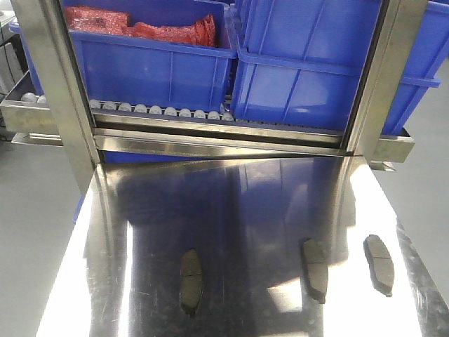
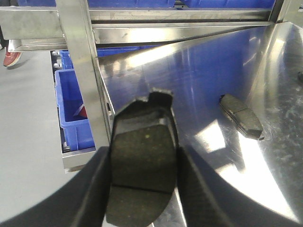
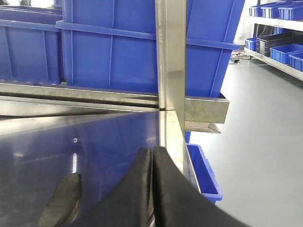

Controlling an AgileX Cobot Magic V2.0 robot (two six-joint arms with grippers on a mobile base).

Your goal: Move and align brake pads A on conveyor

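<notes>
One brake pad [image 2: 142, 142] is clamped by its long edges between the dark fingers [image 2: 94, 189] of the left gripper [image 2: 142, 163]. Its rough friction face and cross groove are turned toward the wrist camera. The arm holds it raised above the left edge of the steel table [image 2: 199, 71], just beside an upright steel post [image 2: 78, 56]. A second pad [image 2: 241, 116] lies flat on the table to the right, well apart from that gripper. The front view shows three pads lying flat toward the table's near edge. The left pad [image 1: 191, 281] sits well apart from the others, while the middle pad [image 1: 315, 269] and the right pad [image 1: 379, 263] lie near each other, the latter close to the right edge. The right gripper [image 3: 152, 156] is held raised near the table's right edge with its jaws pressed together on nothing, and a pad [image 3: 61, 201] lies flat to its left. Beyond the far edge stands a roller rack [image 1: 161, 110] carrying blue bins. The left bin [image 1: 154, 70] holds red bagged parts [image 1: 140, 24]; the contents of the right bin [image 1: 316, 77] cannot be seen. A lower blue bin [image 2: 73, 109] sits under the table's left side, and its contents are unclear.
</notes>
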